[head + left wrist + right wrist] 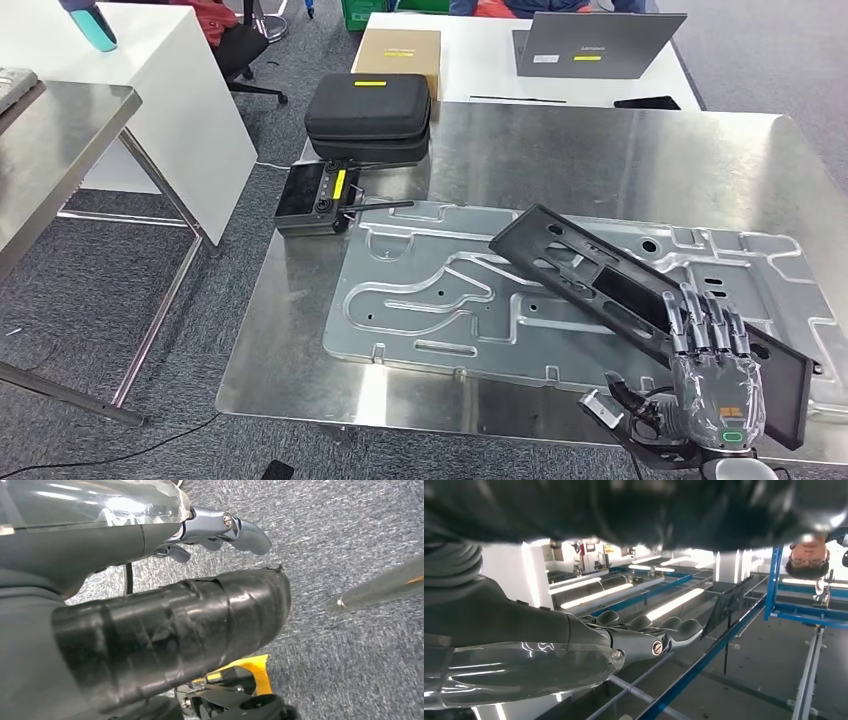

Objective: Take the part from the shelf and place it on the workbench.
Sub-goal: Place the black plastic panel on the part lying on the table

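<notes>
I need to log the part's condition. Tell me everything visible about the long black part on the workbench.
The long black plastic-looking panel is a flat, narrow strip with rectangular cut-outs and small holes along its length. It lies slanted across the pressed silver metal sheet on the steel workbench, its near end seemingly raised off the sheet. The right hand is open at its near end. No damage is visible.

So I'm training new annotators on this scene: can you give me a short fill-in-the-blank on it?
1. The right hand is open by the black ___.
2. The part's far end rests on a silver metal ___.
3. The controller lies just in front of a black ___.
4. Beyond the workbench, a grey ___ stands on the white table.

Missing: part; plate; case; laptop
</notes>
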`<state>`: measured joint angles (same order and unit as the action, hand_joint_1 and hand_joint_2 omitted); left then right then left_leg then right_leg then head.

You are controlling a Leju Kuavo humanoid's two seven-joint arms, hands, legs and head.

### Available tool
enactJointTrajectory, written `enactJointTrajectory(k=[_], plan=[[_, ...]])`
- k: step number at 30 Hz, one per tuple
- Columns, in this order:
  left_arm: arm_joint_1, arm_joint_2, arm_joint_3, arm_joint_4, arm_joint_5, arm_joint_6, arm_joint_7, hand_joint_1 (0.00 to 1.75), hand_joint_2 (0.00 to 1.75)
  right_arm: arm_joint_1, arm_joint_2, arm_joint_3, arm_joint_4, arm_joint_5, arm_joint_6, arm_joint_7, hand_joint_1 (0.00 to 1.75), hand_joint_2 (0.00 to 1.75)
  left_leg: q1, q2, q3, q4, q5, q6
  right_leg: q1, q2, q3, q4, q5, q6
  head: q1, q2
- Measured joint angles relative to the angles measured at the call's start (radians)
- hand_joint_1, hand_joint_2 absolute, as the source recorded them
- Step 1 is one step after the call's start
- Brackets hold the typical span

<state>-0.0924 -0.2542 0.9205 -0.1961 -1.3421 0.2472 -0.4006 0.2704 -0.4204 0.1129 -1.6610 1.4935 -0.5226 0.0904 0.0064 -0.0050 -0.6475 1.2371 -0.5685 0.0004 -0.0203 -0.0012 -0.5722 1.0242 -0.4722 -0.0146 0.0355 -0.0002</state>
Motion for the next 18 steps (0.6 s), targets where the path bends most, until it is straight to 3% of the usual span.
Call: enactJointTrajectory(k=[2,3,6,8,9,12,13,14,15,16,18], plan=[[-0.001,0.001,0.0,0.0,0.001,0.0,0.0,0.0,0.0,0.0,0.0,0.0,0.0,0.0,0.0,0.0,0.0,0.0,-0.001,0.0,0.068,-0.144,0.06,0.007,0.002,0.001,0.002,0.002,-0.002,0.005,0.0,0.0],[-0.002,0.001,0.0,0.0,0.002,0.001,-0.001,0.0,0.0,0.001,-0.001,0.0,-0.001,0.0,0.0,-0.002,0.0,0.0,-0.002,0.0,0.091,-0.193,0.075,0.011,0.004,0.002,0.002,0.003,-0.002,0.009,0.0,0.0],[-0.001,0.001,0.0,0.0,0.01,0.002,-0.003,0.0,0.0,0.014,-0.015,0.0,-0.018,-0.001,-0.002,-0.009,0.0,0.0,-0.006,-0.001,0.102,-0.222,0.082,0.026,0.005,0.002,-0.001,0.002,0.001,0.027,0.0,0.0],[0.0,0.002,0.001,0.0,0.015,0.002,-0.003,0.0,0.0,0.044,-0.036,0.0,-0.054,-0.009,-0.013,-0.006,0.0,0.0,-0.003,-0.001,0.103,-0.231,0.09,0.04,0.002,0.002,-0.007,0.021,-0.016,0.037,0.001,0.0],[0.0,0.002,0.001,0.0,0.018,0.003,-0.003,0.0,0.0,0.061,-0.046,-0.001,-0.078,-0.02,-0.026,-0.003,0.0,0.0,-0.001,-0.001,0.104,-0.236,0.094,0.046,0.001,0.002,-0.021,0.055,-0.041,0.041,0.001,0.0],[0.003,0.003,0.002,0.0,0.023,0.012,0.001,0.0,0.0,0.107,-0.053,-0.002,-0.16,-0.134,-0.106,-0.037,0.0,0.0,-0.002,0.0,0.101,-0.236,0.096,0.052,-0.002,0.002,-0.103,0.234,-0.133,0.048,0.001,0.0],[0.006,0.003,0.003,0.0,0.024,0.017,0.004,0.0,0.0,0.115,-0.04,-0.004,-0.189,-0.199,-0.134,-0.085,0.0,0.0,-0.002,0.001,0.1,-0.235,0.096,0.052,-0.003,0.002,-0.119,0.269,-0.14,0.05,0.001,0.0],[0.009,0.003,0.004,0.0,0.025,0.022,0.007,0.0,0.0,0.119,-0.015,-0.009,-0.217,-0.27,-0.153,-0.155,0.0,0.0,-0.002,0.002,0.101,-0.234,0.095,0.051,-0.003,0.002,-0.119,0.267,-0.127,0.05,0.001,0.0],[0.01,0.003,0.004,0.0,0.027,0.027,0.009,0.0,0.0,0.118,0.023,-0.019,-0.242,-0.345,-0.163,-0.242,0.0,0.0,-0.002,0.002,0.102,-0.233,0.093,0.049,-0.003,0.001,-0.097,0.225,-0.096,0.048,0.001,0.0],[0.012,0.002,0.004,0.0,0.03,0.032,0.011,0.0,0.0,0.114,0.071,-0.035,-0.263,-0.426,-0.167,-0.339,0.0,0.0,-0.001,0.002,0.103,-0.231,0.091,0.047,-0.004,0.001,-0.062,0.154,-0.06,0.046,0.001,0.0],[0.012,0.001,0.006,0.0,0.037,0.042,0.014,0.0,0.0,0.101,0.167,-0.071,-0.292,-0.593,-0.17,-0.494,0.0,0.0,-0.004,0.0,0.103,-0.226,0.087,0.038,-0.001,0.002,-0.006,0.039,-0.017,0.039,0.001,0.0]])
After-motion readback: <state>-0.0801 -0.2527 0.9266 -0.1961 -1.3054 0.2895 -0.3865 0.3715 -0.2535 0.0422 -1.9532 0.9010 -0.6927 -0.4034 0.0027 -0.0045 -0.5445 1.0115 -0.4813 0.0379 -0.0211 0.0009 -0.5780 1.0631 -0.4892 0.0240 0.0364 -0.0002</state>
